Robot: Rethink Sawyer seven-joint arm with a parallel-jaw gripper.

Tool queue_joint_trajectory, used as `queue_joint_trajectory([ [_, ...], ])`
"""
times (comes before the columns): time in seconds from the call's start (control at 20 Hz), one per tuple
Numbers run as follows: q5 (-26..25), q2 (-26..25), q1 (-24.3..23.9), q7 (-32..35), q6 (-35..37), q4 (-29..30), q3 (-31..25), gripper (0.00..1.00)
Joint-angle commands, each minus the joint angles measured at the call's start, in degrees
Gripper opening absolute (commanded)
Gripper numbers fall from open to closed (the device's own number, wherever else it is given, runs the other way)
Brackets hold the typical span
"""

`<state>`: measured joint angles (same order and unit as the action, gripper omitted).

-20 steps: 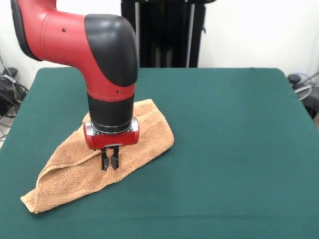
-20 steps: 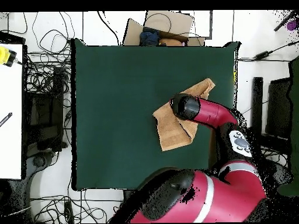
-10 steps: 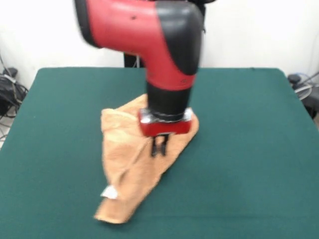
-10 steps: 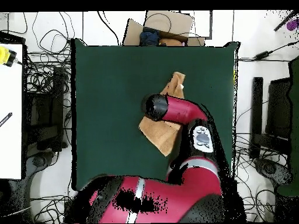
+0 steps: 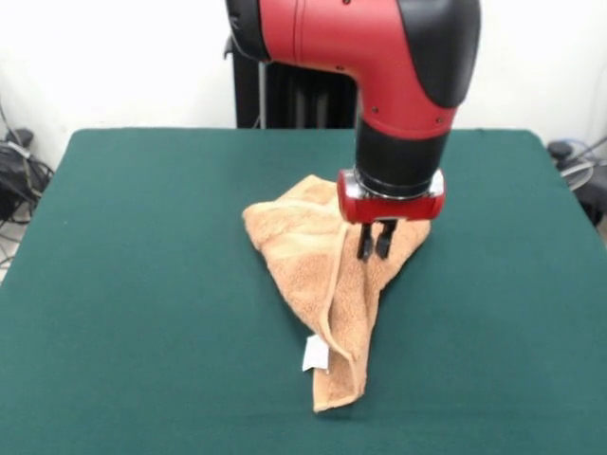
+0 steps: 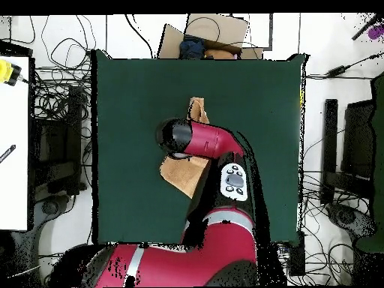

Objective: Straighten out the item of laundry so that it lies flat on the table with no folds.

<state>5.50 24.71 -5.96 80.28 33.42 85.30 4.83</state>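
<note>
Claw point(image 5: 376, 245) hung nearly closed, apparently pinching the towel's point(image 5: 318, 270) upper layer near mid-table point(image 5: 142, 265). The towel lay folded into a long wedge, tag point(image 5: 315, 354) at its near end. A thin pinch could slip, or dragging could bunch it further.

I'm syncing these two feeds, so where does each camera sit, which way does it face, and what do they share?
Front view: across the table from the robot, facing it; shows the red and black arm coming down and the end effector at the towel.
Overhead view: above the table, looking straight down; shows the arm's links reaching over the towel.
Shared: towel, table, arm; the overhead view is turned half round.
</note>
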Motion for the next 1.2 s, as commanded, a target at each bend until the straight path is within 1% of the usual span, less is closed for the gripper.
queue_joint_trajectory([
  [0.05,2.89,1.13,-0.71,15.90,4.16,6.63,1.41,0.00],
  [0.2,3.31,1.24,0.37,17.59,3.68,7.47,1.39,0.00],
  [0.6,5.07,-0.85,2.70,20.32,-1.87,10.02,0.90,0.00],
  [0.75,6.22,-0.88,4.40,21.56,-1.08,9.81,1.55,0.00],
  [1.0,9.31,0.43,9.72,26.97,4.63,7.62,4.01,0.00],
  [1.2,12.35,-0.42,12.98,30.42,2.67,7.74,4.15,0.00],
])
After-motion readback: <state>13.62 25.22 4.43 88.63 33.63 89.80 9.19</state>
